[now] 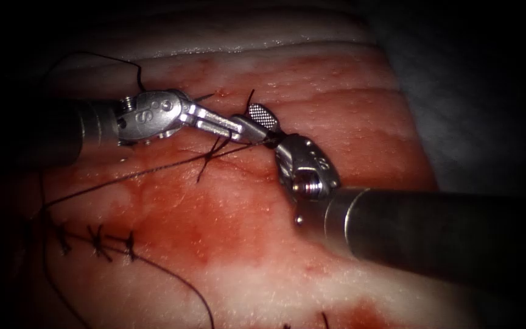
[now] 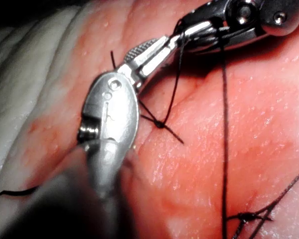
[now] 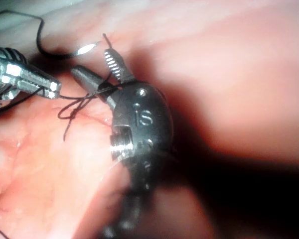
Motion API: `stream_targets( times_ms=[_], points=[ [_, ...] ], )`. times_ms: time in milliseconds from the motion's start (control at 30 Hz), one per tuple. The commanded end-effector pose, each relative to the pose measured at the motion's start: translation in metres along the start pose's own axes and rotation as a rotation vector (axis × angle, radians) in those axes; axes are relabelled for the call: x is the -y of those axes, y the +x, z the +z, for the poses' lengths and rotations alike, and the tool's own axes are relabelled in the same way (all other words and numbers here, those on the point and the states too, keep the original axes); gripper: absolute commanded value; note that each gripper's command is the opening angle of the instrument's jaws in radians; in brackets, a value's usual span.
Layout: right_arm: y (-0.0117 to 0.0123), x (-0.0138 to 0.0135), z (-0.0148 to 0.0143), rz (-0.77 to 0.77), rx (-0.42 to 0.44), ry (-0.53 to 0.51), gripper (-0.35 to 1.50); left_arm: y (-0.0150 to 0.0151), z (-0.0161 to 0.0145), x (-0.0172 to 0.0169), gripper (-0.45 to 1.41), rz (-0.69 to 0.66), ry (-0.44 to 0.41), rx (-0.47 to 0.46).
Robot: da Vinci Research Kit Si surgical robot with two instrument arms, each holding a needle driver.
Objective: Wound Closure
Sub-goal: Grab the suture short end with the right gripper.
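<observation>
Pale, fatty pork tissue (image 1: 263, 286) with a wet red sheen covers my working field, ridged and whiter toward the far edge. Nearest me in the endoscope view, three dark finished stitches (image 1: 95, 240) sit in a row at the lower left, with a long black thread (image 1: 123, 178) running from there up and right across the tissue. I count two tools, both smooth polished metal. My right tool (image 1: 255, 122) comes in from the right on its thick dark shaft; its two jaws stand apart, one showing a cross-hatched oval face, and thread passes between them at their base. My left tool (image 1: 229, 127) reaches in from the left, its slim jaws closed together on the thread beside the right tool's tip. Just below the two tips lies a small knot (image 1: 209, 157) with short tails splaying out, resting on the tissue. Farther back, a thin loose thread end (image 1: 130, 66) curls over the pale rim. I cannot make out the needle.
</observation>
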Motion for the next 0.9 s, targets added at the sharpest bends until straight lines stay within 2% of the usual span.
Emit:
stream_targets(
  times_ms=[33, 433, 533, 567, 600, 667, 900],
  points=[
    [-0.0003, -0.0002, 0.0012, 0.0, -0.003, -0.001, 0.67, -0.0006, 0.0003, 0.0004, -0.45, 0.003, -0.002, 0.0],
    [-0.0004, -0.0006, 0.0038, -0.004, -0.019, -0.013, 0.69, -0.0009, 0.0001, 0.0006, -0.45, 0.003, 0.002, 0.009],
    [-0.0007, -0.0006, 0.0043, -0.005, -0.023, -0.011, 0.62, -0.0009, 0.0, 0.0006, -0.45, 0.002, 0.002, 0.013],
    [-0.0007, -0.0006, 0.0044, -0.005, -0.025, -0.012, 0.51, -0.0009, 0.0, 0.0006, -0.45, 0.002, 0.001, 0.013],
    [-0.0008, -0.0007, 0.0045, -0.006, -0.023, -0.014, 0.27, -0.0009, -0.0001, 0.0006, -0.45, 0.002, 0.003, 0.015],
    [-0.0008, -0.0007, 0.0044, -0.011, -0.018, -0.02, -0.35, -0.0009, -0.0002, 0.0006, -0.45, -0.004, 0.003, 0.014],
    [-0.0013, 0.0, 0.0037, -0.082, -0.033, 0.003, -0.35, -0.0013, -0.0011, 0.001, -0.45, -0.017, 0.014, 0.024]
  ],
)
